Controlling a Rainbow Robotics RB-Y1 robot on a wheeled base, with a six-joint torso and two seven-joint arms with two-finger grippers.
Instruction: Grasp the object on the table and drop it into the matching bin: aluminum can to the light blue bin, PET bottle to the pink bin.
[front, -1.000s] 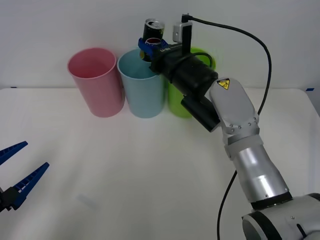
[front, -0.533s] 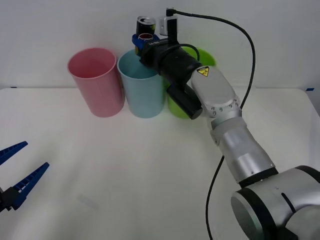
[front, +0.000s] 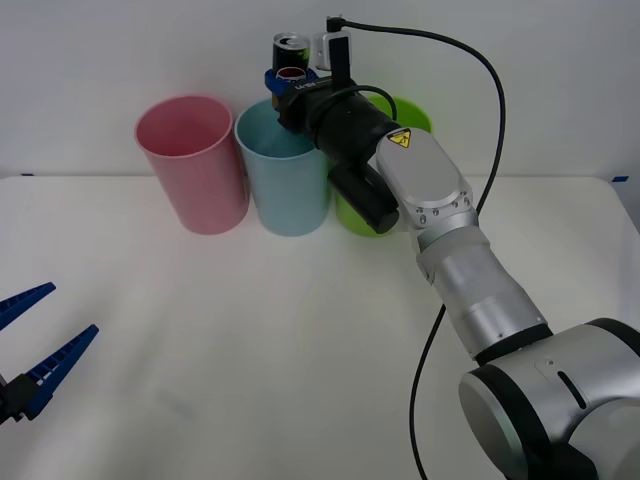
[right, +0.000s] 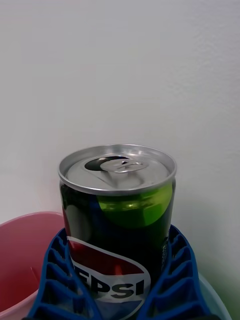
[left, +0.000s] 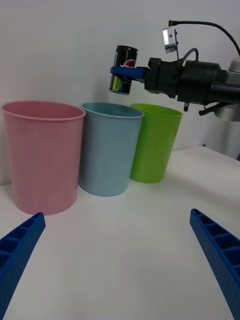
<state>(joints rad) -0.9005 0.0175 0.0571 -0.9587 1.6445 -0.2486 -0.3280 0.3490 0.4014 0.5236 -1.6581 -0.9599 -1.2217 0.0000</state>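
Front view: one can (front: 290, 52), three bins (front: 286, 170).

Three tall tapered plastic bins stood packed in a row at the back of the white tabletop (front: 300, 350): pink bin (front: 190, 165), light blue bin (front: 283, 180), bright green bin (left: 154, 142), no passable gaps between. Wall was close behind. Broad tabletop in front lay open.
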